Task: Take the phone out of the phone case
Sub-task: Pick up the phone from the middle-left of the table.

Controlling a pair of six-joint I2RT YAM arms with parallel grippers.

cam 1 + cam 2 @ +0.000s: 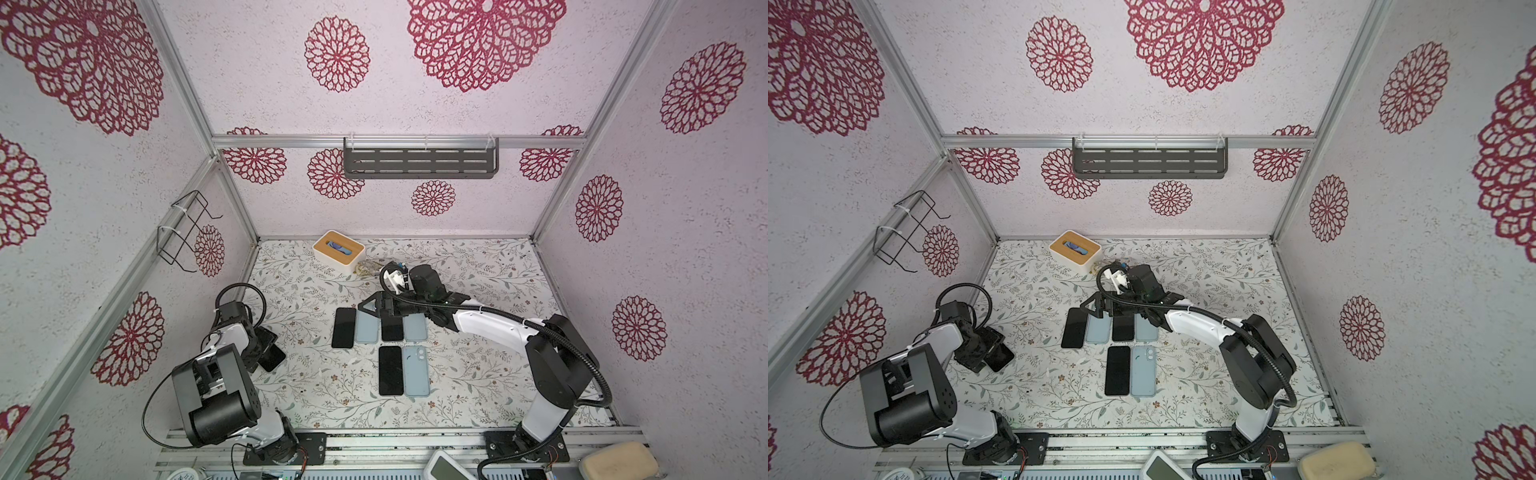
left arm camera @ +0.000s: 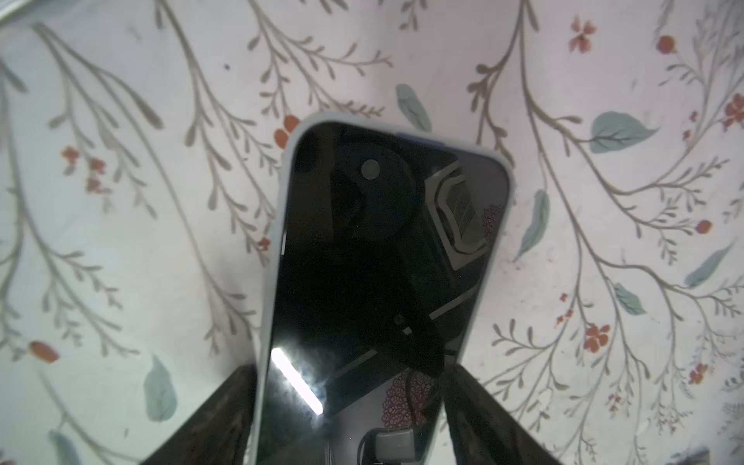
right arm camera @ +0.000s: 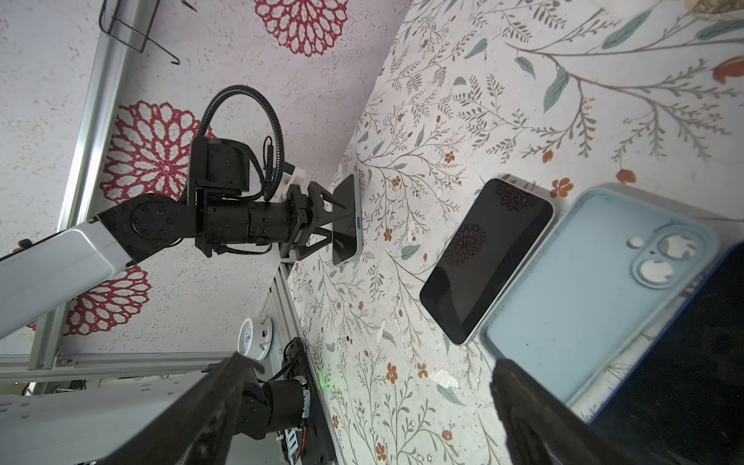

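The phone point(image 2: 382, 261), its screen dark, is seen seated in its pale phone case point(image 2: 271, 282) at the left side of the table point(image 1: 478, 374). The left gripper point(image 2: 350, 374) is closed against the case's two long edges. The right gripper point(image 3: 374, 364) is spread wide over an empty blue case point(image 3: 583, 302). The dial point(image 3: 253, 336) by the rail is too small to be read.

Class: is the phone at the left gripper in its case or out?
In: a pale case rims the dark phone.
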